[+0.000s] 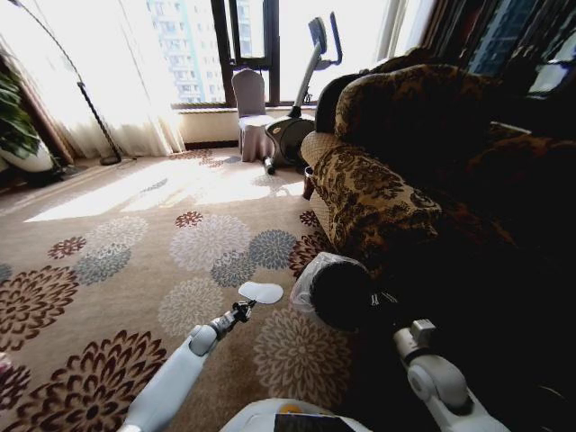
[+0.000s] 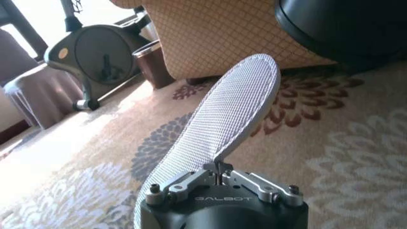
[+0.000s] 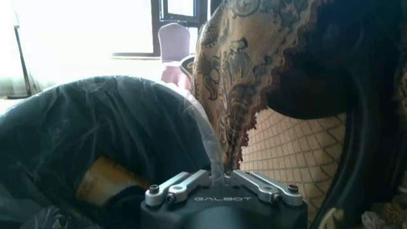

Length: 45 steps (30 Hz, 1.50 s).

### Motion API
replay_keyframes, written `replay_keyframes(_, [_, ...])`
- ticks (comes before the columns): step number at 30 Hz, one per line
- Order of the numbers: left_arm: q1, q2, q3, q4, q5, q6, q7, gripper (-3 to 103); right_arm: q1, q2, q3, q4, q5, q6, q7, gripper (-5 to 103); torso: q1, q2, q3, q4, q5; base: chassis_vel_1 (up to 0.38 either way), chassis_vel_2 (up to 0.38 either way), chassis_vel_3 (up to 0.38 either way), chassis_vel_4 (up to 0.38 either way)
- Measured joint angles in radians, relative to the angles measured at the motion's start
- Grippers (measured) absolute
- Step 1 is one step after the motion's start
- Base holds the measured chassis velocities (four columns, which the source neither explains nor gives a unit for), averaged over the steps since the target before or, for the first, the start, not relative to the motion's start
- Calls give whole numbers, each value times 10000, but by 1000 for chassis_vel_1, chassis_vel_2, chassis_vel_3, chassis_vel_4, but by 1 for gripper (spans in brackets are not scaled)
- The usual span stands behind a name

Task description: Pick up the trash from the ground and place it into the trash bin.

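Note:
The trash bin (image 1: 328,286), a black bucket lined with a translucent bag, is held up off the carpet in front of the sofa. In the right wrist view an orange-yellow bottle (image 3: 105,183) lies inside the bin (image 3: 95,129). My right gripper (image 3: 218,174) is shut on the edge of the bag at the rim; in the head view this gripper (image 1: 384,302) sits just right of the bin. My left gripper (image 1: 243,309) is shut on the edge of a flat pale-blue slipper (image 1: 261,292), left of the bin. The left wrist view shows the slipper's mesh sole (image 2: 235,109) rising from that gripper (image 2: 219,172).
A patterned sofa (image 1: 378,189) runs along the right. A brown pot (image 1: 309,183) stands at its far end, with an exercise bike (image 1: 292,135) and a covered chair (image 1: 250,108) beyond. A floor lamp (image 1: 90,117) and a plant (image 1: 18,126) stand far left. Open floral carpet (image 1: 135,261) lies to the left.

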Motion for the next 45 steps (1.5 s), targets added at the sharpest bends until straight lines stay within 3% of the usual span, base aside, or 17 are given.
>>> replay_keyframes(3, [-18,316,-278,-454,-669,224,-367,1,327,132,-155,-461,-196,51,-3,1,0,0,0,-8,-1,0,0,0,0])
replay_keyframes(5, [253,624,-760,-1345,-2164,583,-922,1,867,231,-646,-1010,-383,55,-6,1,0,0,1,-7,5,0,0,0,0])
replay_keyframes(6, [253,624,-760,-1345,-2164,583,-922,1,867,231,-646,-1010,-383,55,-6,1,0,0,1,-7,5,0,0,0,0])
replay_keyframes(7, [367,678,-906,-1647,-2685,661,-1012,1,1073,238,-880,-1186,-439,56,0,1,0,0,1,-3,3,0,0,0,0])
replay_keyframes(8, [726,766,-1280,-2380,-3849,871,-1168,1,1506,252,-1374,-1553,-531,58,-10,1,0,0,1,-1,3,0,0,0,0])
replay_keyframes(9, [726,766,-1280,-2380,-3849,871,-1168,1,1506,252,-1374,-1553,-531,58,-10,1,0,0,1,-1,3,0,0,0,0])
replay_keyframes(11, [1333,897,-1792,-3638,-5590,1095,-1299,1,2264,251,-2180,-2173,-616,58,-9,1,-2,0,1,4,3,0,0,0,0])
replay_keyframes(12, [1333,897,-1792,-3638,-5590,1095,-1299,1,2264,251,-2180,-2173,-616,58,-9,1,-2,0,1,4,3,0,0,0,0])
replay_keyframes(14, [1831,975,-2020,-4816,-6829,1278,-1362,1,2926,242,-2788,-2633,-663,58,-11,1,-1,0,1,1,5,0,0,0,0])
replay_keyframes(15, [1831,975,-2020,-4816,-6829,1278,-1362,1,2926,242,-2788,-2633,-663,58,-11,1,-1,0,1,1,5,0,0,0,0])
replay_keyframes(19, [2567,909,-2137,-6995,-8973,1870,-1243,1,4126,134,-3842,-3442,-696,-16,-62,1,-2,0,1,0,5,0,0,0,0])
replay_keyframes(20, [2567,909,-2137,-6995,-8973,1870,-1243,1,4126,134,-3842,-3442,-696,-16,-62,1,-2,0,1,0,5,0,0,0,0])
replay_keyframes(24, [2949,835,-2152,-8450,-10547,2302,-690,0,5143,-54,-4722,-4189,-573,-277,-179,1,-2,0,1,0,5,0,0,0,0])
replay_keyframes(30, [3252,847,-2047,-9747,-11695,3046,-711,0,6036,-104,-5405,-4969,-290,-446,-212,1,-1,0,1,-2,6,0,0,0,0])
replay_keyframes(32, [3395,829,-1823,-10012,-12297,3500,-1097,0,6273,-100,-5576,-5070,-188,-538,-214,1,-2,0,1,0,7,0,0,0,0])
replay_keyframes(45, [3325,730,-699,-9068,-10824,4686,-2294,0,6058,-542,-5559,-4328,-7,-884,-227,1,-1,0,0,-2,4,0,0,0,0])
